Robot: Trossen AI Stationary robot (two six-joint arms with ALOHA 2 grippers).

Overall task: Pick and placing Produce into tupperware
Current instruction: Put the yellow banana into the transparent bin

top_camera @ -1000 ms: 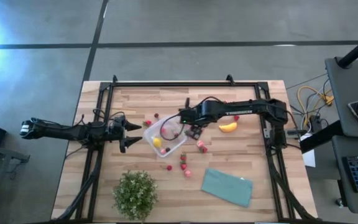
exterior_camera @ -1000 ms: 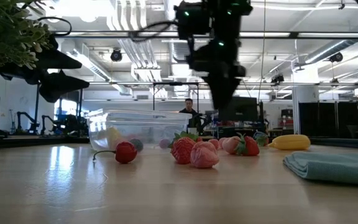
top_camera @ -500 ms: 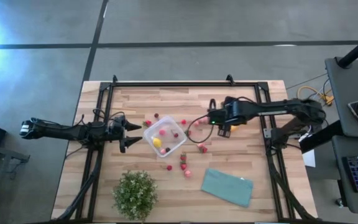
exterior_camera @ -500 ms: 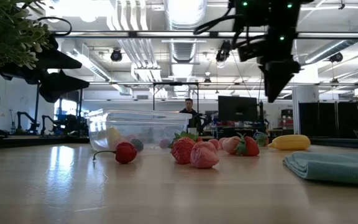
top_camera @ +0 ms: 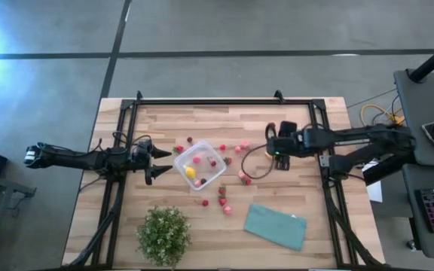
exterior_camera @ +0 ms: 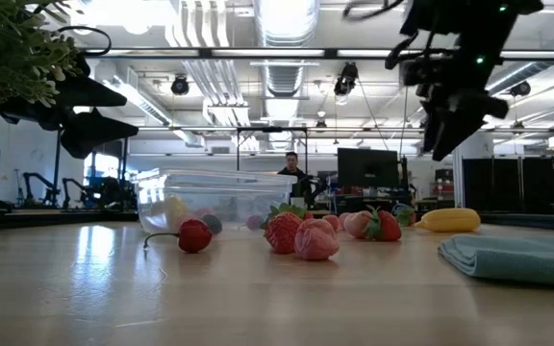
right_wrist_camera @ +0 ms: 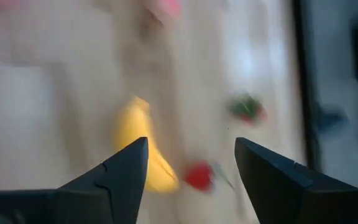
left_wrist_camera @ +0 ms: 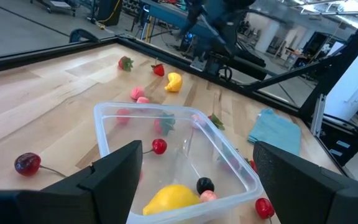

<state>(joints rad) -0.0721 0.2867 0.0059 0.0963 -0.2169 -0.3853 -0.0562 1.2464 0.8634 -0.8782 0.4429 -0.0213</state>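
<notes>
While no brand, label or writing can be read anywhere, the items are entered as follows.

1. Worktop: pale wood planks, bounded by a black frame rail.
2. Tupperware: clear, square, rounded corners. It stands left of the worktop's middle, well apart from every edge. Inside lie a yellow round fruit and a few small red and pink fruits.
3. Left hand: at the left edge, fingers spread wide and gripping nothing. It is just beside the tupperware's left wall, not touching it.
4. Right hand: raised above the worktop towards the right edge, fingers apart and empty. The wrist view shows it directly over the banana.
5. Banana, low view: lies flat on the wood, well apart from the tupperware.
6. Loose strawberries: scattered around the tupperware. Some lie between it and the banana, and several lie towards the plant's edge.
7. Teal cloth: folded, near the right-hand corner of that same edge.
8. Potted plant: at the same edge, left of the cloth, with bare wood between the two.
9. Open room: a bare strip of wood runs between the banana and the cloth.
</notes>
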